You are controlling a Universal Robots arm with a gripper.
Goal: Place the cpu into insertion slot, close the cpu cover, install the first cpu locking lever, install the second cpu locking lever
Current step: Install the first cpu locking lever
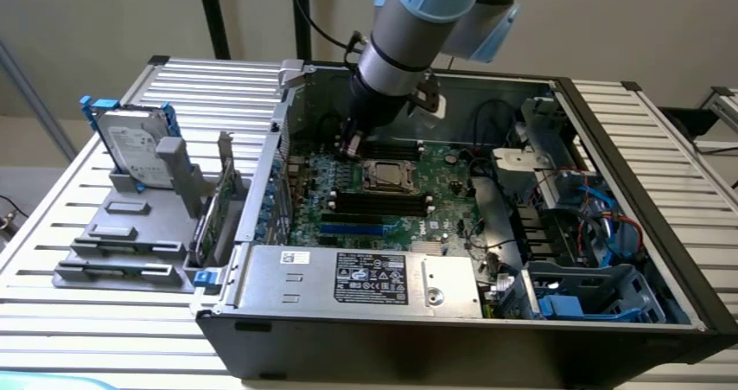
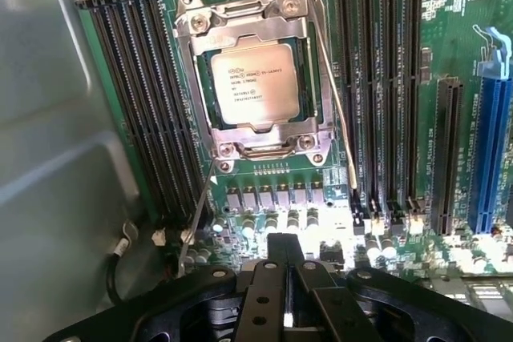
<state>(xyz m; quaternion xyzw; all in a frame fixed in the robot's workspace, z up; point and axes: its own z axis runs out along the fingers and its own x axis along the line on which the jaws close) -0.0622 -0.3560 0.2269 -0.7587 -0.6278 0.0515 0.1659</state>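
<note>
You have the end effector shut and empty; the cpu lies seated under the lowered cpu cover, just ahead of the fingertips; one thin locking lever runs lengthwise beside it, free end toward the end effector.

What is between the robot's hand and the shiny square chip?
In the wrist view, between the hand and the cpu lie the edge of the cpu cover and a row of small parts on the green board.
</note>
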